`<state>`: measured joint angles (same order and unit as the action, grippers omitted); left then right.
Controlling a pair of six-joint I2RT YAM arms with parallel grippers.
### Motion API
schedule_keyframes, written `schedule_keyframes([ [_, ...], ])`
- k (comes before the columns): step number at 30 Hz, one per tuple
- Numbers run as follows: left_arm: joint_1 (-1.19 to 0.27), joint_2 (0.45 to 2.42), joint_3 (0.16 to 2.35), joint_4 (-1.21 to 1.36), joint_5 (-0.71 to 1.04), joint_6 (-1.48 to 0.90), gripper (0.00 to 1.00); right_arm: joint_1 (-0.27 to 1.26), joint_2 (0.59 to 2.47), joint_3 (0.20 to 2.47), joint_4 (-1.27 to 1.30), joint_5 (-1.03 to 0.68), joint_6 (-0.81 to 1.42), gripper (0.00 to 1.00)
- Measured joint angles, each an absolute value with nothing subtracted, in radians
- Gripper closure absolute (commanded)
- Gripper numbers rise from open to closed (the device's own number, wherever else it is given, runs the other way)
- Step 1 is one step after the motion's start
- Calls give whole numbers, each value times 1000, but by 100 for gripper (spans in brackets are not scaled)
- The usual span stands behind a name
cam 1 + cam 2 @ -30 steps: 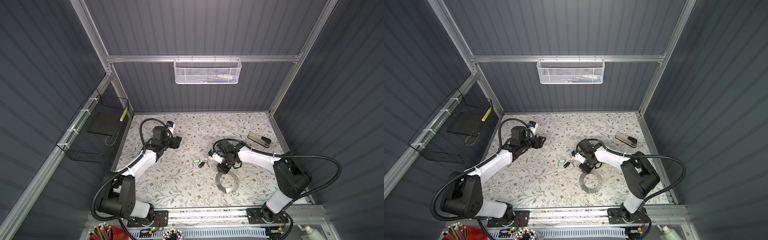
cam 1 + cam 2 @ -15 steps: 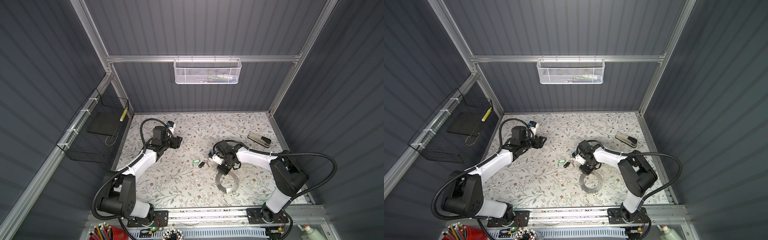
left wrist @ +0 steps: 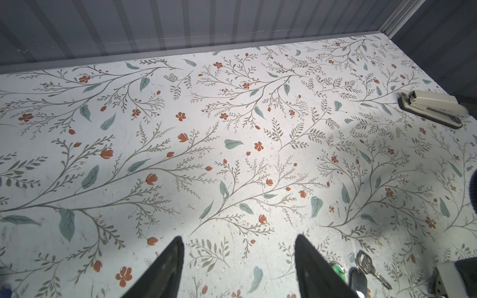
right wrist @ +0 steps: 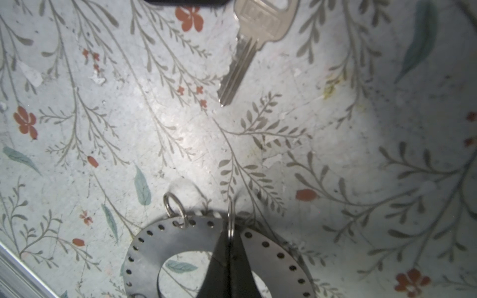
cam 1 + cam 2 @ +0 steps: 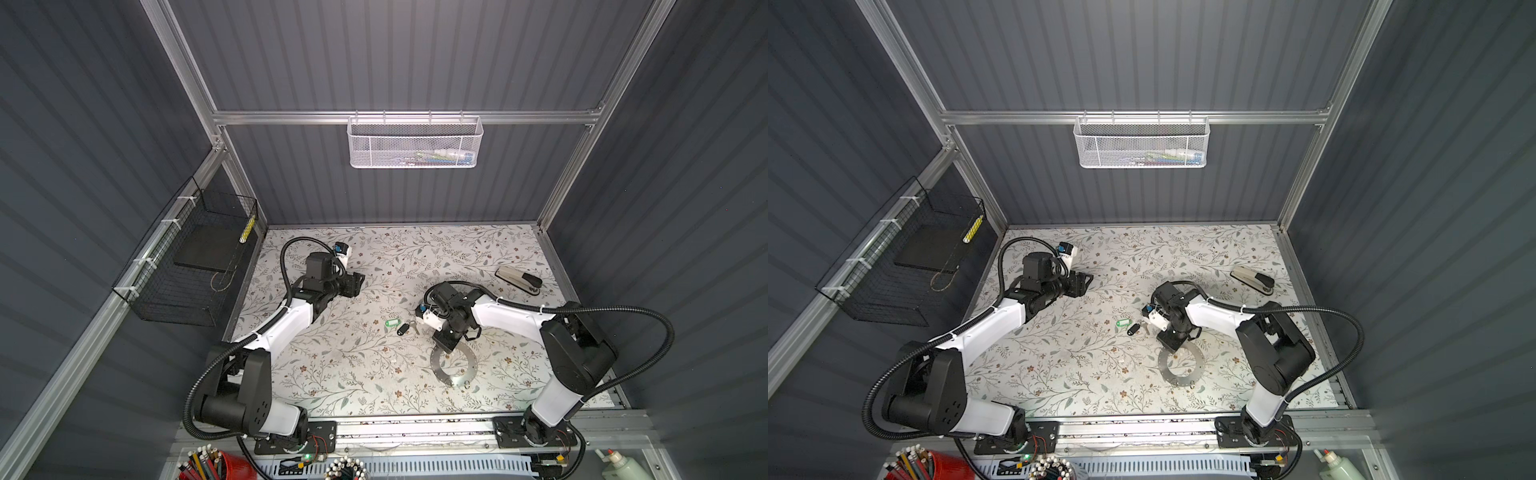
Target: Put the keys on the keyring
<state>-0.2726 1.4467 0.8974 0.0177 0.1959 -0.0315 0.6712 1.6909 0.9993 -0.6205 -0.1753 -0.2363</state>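
Two small pieces lie on the bench (image 5: 332, 374), not yet on the keyring (image 5: 455, 381): the green tag (image 5: 391, 323) and, just beside it, the black tag (image 5: 402, 330) with its silver key (image 4: 247, 49). The keyring lies flat, near them but apart, toward the front edge. The right end effector (image 4: 229, 243) is clenched on a small ring (image 4: 230, 219) that stands on edge at the rim of the keyring; a second small ring (image 4: 174, 207) hangs in a rim hole just beside. The left end effector (image 3: 238, 238) is released, nothing between its fingers (image 3: 165, 268), well apart from all this, near the back left of the bench

I think the grip is the weak place. The small ring is thin and hard and only its edge is pinched, so it may slip out or turn in the grip when the arm lifts. If it holds, and if it is hooked in the rim as it looks, the whole flat keyring may come up with it, swing, and knock the two pieces away. Also the key lies flat on the bench, so an end effector may push it along and not take it
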Motion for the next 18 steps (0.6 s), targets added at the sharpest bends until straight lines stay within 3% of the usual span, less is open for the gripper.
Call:
schedule_keyframes([
  [13,-301,1335,796,150,359,-62,35,677,1265,834,-381,-223,-318,100],
  [18,-379,1182,630,321,470,-2,52,677,1166,733,-234,-247,-349,100],
])
